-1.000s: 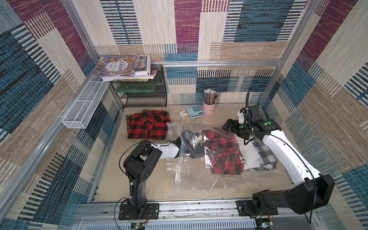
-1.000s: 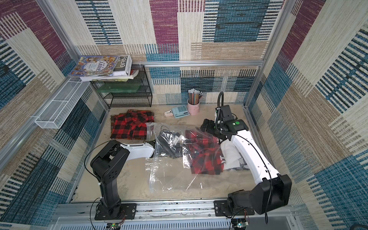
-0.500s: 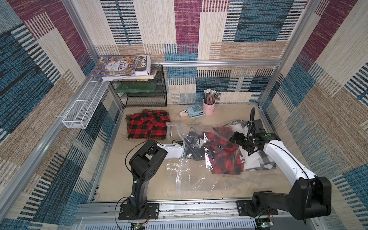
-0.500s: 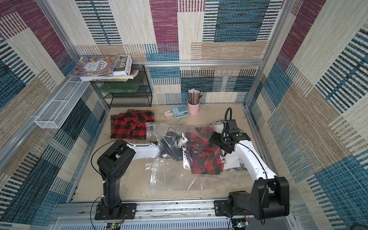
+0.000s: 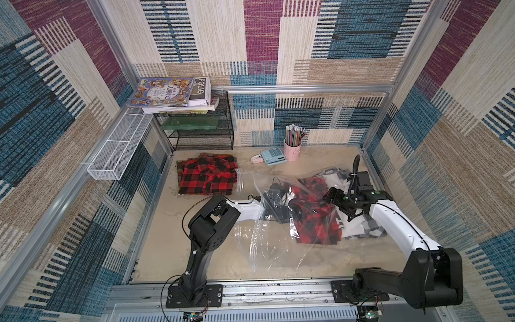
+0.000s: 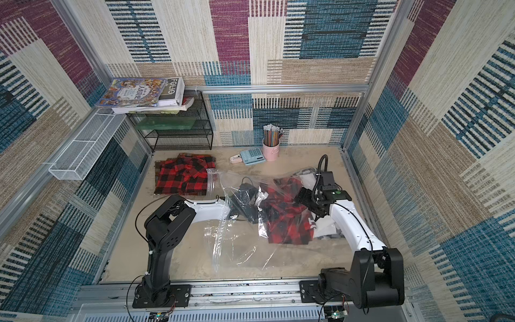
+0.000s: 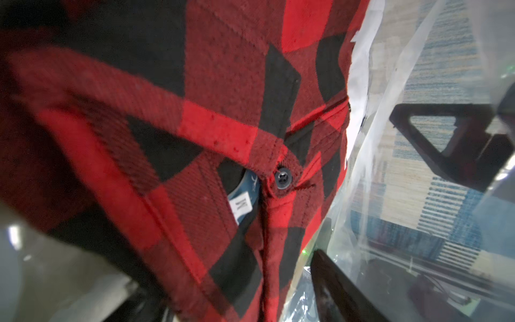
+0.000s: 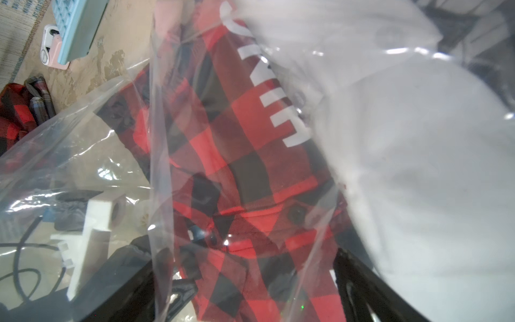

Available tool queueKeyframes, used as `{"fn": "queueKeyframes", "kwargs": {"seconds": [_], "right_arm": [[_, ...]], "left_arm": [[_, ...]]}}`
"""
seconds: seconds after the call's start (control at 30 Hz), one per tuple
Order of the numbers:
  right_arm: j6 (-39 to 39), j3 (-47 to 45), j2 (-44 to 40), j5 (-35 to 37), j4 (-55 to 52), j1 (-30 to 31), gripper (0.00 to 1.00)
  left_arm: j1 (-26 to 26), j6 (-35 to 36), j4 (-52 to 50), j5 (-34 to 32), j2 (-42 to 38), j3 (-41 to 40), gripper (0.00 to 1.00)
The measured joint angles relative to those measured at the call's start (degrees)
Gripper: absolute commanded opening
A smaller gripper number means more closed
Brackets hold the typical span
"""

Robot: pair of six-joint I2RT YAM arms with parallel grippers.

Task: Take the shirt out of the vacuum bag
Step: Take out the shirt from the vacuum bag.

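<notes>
Covering most of the middle of the table [image 5: 195, 259], the vacuum bag [image 5: 267, 251] lies crumpled, its clear film bunched up toward the back and flatter toward the front rail. Inside it, in the right half, sits the shirt [image 5: 315, 223], red-and-black check, rumpled rather than folded. Both top views show plastic glinting over it, and the right wrist view looks at it through the film. A second checked shirt [image 5: 207, 178] lies folded at the back left, outside the bag, with the bag's striped zip edge just beside it. Some white and grey clothes [image 5: 362, 227] lie to the right of the bagged shirt, partly under the right arm. The left arm reaches in through the bag's left side, and the left gripper [image 5: 281, 202] is inside the plastic at the shirt's left edge. Its wrist view is filled with cloth, with one finger [image 7: 334, 287] showing and the other blurred, but it is still open, not clamped. The right gripper [image 5: 331, 197] hangs over the shirt's right edge, its fingers [image 8: 362, 287] spread wide with nothing pinched. A blue calculator [image 5: 274, 156] and a pink pencil cup [image 5: 292, 146] stand at the back.
</notes>
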Motion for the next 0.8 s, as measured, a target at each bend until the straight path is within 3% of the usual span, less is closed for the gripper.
{"fn": "queueKeyframes", "kwargs": {"seconds": [0.1, 0.27, 0.33, 0.5, 0.8], "right_arm": [[-0.1, -0.8, 0.6, 0.0, 0.3, -0.4, 0.88], [-0.1, -2.4, 1.0, 0.1, 1.3, -1.2, 0.87], [-0.1, -2.6, 1.0, 0.2, 1.5, -1.4, 0.87], [-0.1, -3.2, 1.1, 0.2, 2.1, -1.7, 0.86], [-0.1, -4.0, 2.8, 0.7, 2.8, -2.8, 0.88]], "left_arm": [[0.0, 0.2, -0.5, -1.1, 0.8, 1.0, 0.51], [0.0, 1.3, -3.9, -3.2, 2.3, 3.1, 0.15], [0.0, 1.8, -5.1, -3.2, 2.6, 3.7, 0.05], [0.0, 3.1, -6.6, -3.5, 2.4, 4.2, 0.0], [0.0, 5.3, -11.9, -4.3, -2.0, 6.6, 0.0]]}}
